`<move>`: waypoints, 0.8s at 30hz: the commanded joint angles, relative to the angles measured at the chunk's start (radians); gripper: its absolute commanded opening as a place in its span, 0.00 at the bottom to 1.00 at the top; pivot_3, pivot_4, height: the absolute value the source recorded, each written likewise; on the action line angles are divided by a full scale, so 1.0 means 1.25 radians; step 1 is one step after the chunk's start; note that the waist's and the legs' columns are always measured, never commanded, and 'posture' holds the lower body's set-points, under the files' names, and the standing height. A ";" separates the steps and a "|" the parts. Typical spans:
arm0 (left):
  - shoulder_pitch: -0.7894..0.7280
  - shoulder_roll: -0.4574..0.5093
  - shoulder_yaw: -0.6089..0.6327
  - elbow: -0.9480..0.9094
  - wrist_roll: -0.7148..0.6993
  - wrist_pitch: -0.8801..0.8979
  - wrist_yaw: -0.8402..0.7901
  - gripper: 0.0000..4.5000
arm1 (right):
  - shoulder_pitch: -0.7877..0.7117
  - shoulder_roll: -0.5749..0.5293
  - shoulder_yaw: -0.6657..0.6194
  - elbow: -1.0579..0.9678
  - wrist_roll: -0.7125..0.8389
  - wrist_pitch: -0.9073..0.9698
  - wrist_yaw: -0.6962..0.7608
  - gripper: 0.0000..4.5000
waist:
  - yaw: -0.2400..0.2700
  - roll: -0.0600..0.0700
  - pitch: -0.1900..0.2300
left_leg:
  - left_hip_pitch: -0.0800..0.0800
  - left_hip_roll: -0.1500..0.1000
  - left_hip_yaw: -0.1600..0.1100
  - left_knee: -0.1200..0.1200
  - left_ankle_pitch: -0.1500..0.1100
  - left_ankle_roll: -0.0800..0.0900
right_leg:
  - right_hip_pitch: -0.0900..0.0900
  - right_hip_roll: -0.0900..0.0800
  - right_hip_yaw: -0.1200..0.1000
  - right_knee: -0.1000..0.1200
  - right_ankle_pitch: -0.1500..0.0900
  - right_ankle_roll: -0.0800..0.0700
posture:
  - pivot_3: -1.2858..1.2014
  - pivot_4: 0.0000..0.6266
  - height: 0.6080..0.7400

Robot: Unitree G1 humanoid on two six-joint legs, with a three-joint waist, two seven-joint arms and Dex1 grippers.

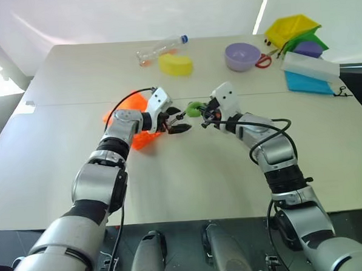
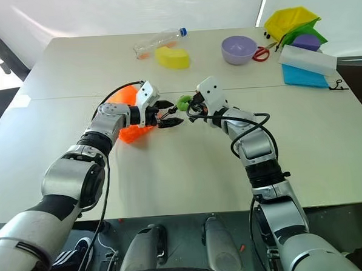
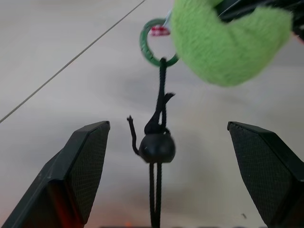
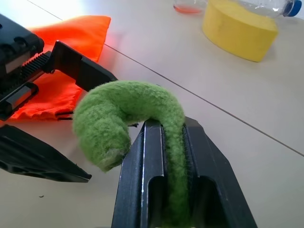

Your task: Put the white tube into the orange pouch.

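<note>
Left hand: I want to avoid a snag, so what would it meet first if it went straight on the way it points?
Probably the black cord stopper, which sits between the open fingers of the left hand. Beyond it come the green ring and the fuzzy green piece pinched in the right hand. Depth is unclear.

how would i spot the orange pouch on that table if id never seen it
Look at the pale table, near its middle. The orange pouch lies crumpled just behind the left gripper. It is the only bright orange cloth, with a thin dark cord running to a green ring.
</note>
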 commanded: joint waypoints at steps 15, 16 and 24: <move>-0.024 -0.003 -0.010 -0.007 0.026 -0.039 0.035 0.28 | -0.025 0.003 -0.002 -0.009 -0.008 -0.021 -0.005 0.00 | 0.002 0.000 0.000 | 0.000 0.000 0.000 0.000 0.000 0.000 | 0.000 0.000 0.000 0.000 0.000 0.000 | 0.52 0.24 1.00; -0.024 -0.002 -0.013 -0.007 0.029 -0.041 0.039 0.17 | -0.025 0.003 -0.002 -0.008 -0.009 -0.023 -0.005 0.00 | 0.002 0.000 0.000 | 0.000 0.000 0.000 0.000 0.000 0.000 | 0.000 0.000 0.000 0.000 0.000 0.000 | 0.52 0.24 1.00; -0.023 0.001 0.002 -0.007 0.011 -0.024 0.013 0.08 | -0.027 0.003 0.004 -0.008 -0.021 -0.022 -0.003 0.00 | 0.002 0.000 0.000 | 0.000 0.000 0.000 0.000 0.000 0.000 | 0.000 0.000 0.000 0.000 0.000 0.000 | 0.52 0.24 1.00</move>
